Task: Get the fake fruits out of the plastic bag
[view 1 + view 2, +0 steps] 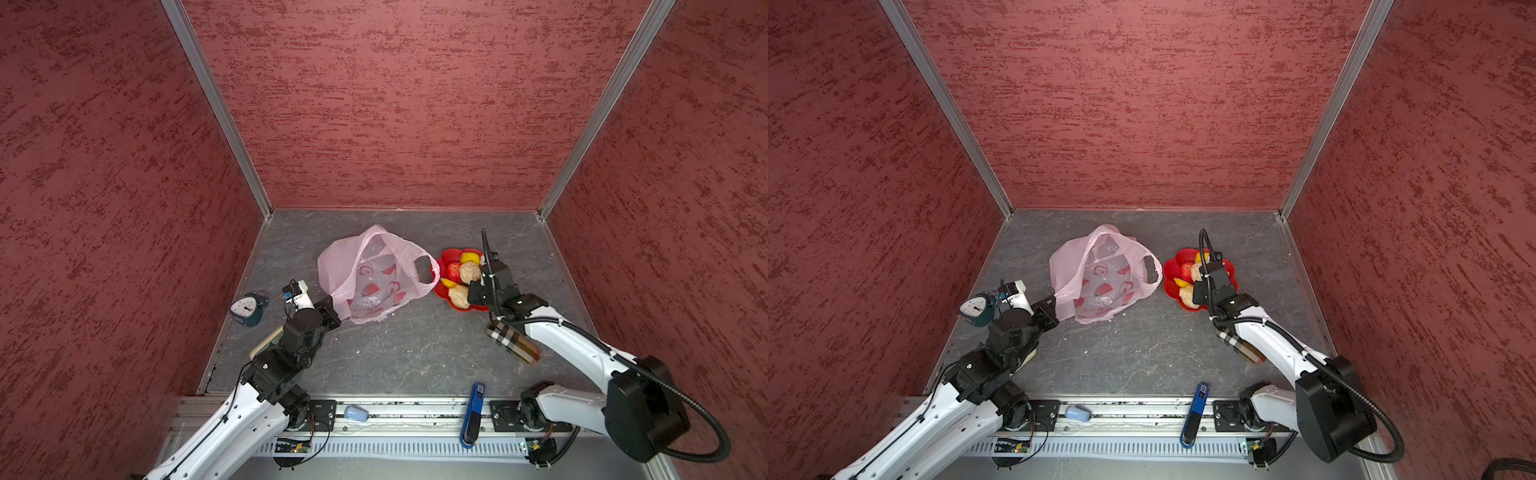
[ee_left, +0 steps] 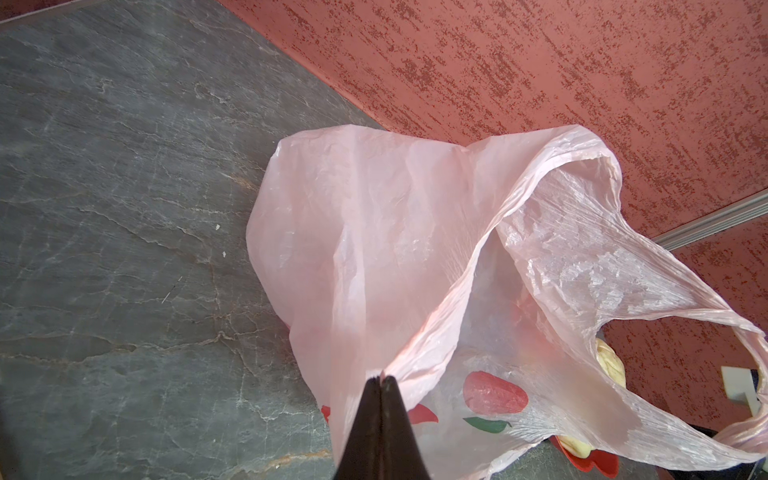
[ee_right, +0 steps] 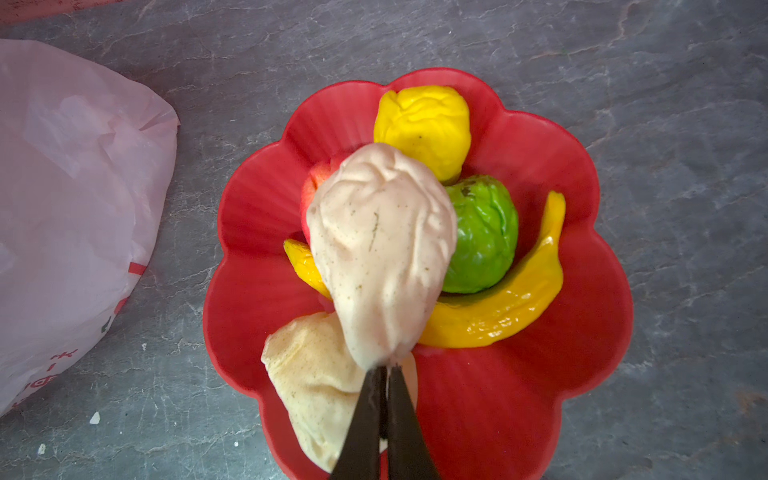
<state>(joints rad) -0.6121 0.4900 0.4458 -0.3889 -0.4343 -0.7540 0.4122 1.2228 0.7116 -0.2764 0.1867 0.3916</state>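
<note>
Left pincer (image 2: 381, 379) gripping bag (image 2: 395, 249), right pincer (image 3: 386, 368) fruit (image 3: 382, 249)

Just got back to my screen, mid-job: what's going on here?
The left end effector is shut on the edge of the plastic bag. The right end effector pinches a beige fruit by its narrow end over the red dish, where five other fruits lie. No fruit shows in the bag.
</note>
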